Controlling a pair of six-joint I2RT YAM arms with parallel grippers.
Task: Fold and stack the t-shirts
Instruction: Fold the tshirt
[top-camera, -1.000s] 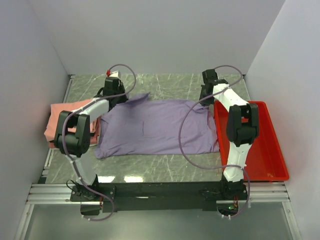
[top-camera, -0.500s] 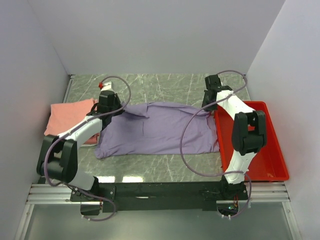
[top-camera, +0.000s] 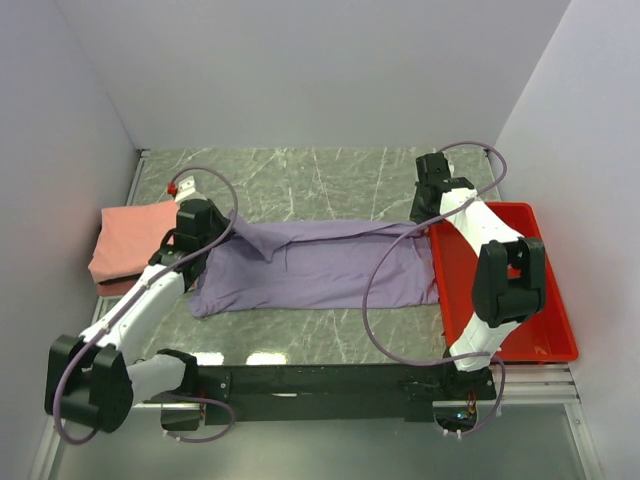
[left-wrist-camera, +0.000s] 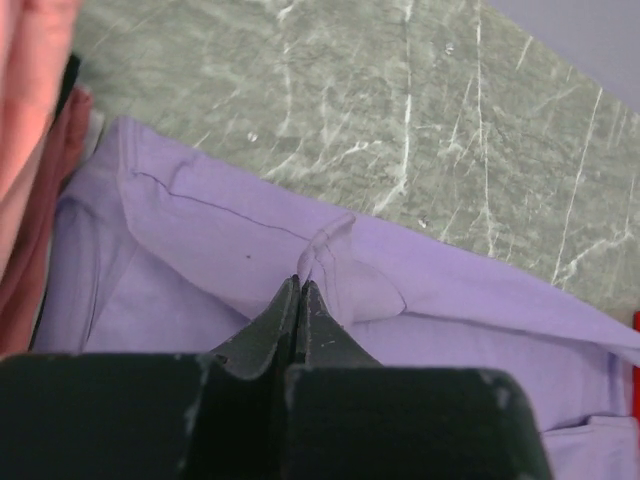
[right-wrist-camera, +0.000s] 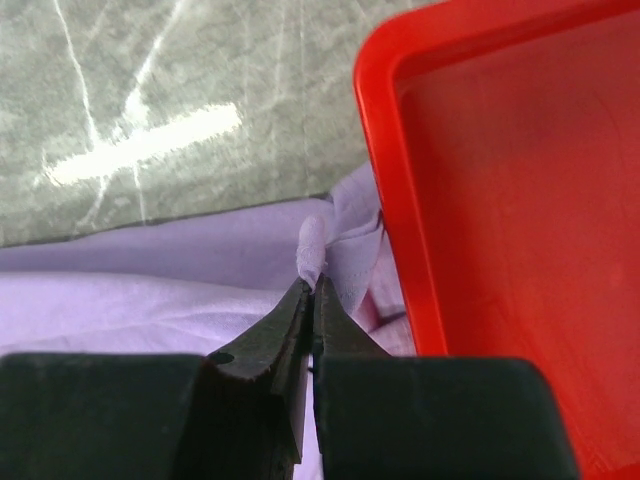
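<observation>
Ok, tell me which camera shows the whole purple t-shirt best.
The top external view: the purple t-shirt lies fully in frame. The left wrist view shows only its left part pinched in the left gripper; the right wrist view only a corner pinched by the right gripper, beside the red tray.

The left gripper (left-wrist-camera: 300, 292) pinched a raised fold of the lavender t-shirt (left-wrist-camera: 190, 240), jaws together. The marble table (left-wrist-camera: 400, 90) lay beyond; a pink shirt (left-wrist-camera: 25, 110), perhaps folded, bordered its left.

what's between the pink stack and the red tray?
Top view: the lavender t-shirt fills that gap, far edge pinched by left hand and right hand.
</observation>
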